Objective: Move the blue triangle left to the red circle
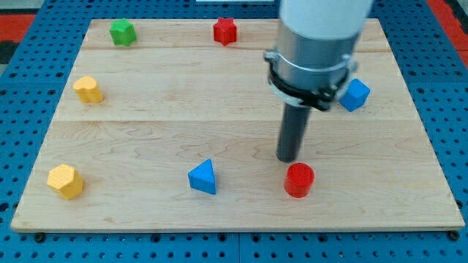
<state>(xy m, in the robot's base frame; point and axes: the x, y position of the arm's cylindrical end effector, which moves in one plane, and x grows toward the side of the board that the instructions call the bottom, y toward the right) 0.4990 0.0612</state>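
The blue triangle lies on the wooden board near the view's bottom, left of centre. The red circle, a short cylinder, stands to the triangle's right with a wide gap between them. My tip rests on the board just above and slightly left of the red circle, close to it, and well to the right of the blue triangle.
A blue cube sits at the right, partly behind the arm's body. A red star and a green block lie along the top. Two yellow blocks lie at the left, one higher, one lower.
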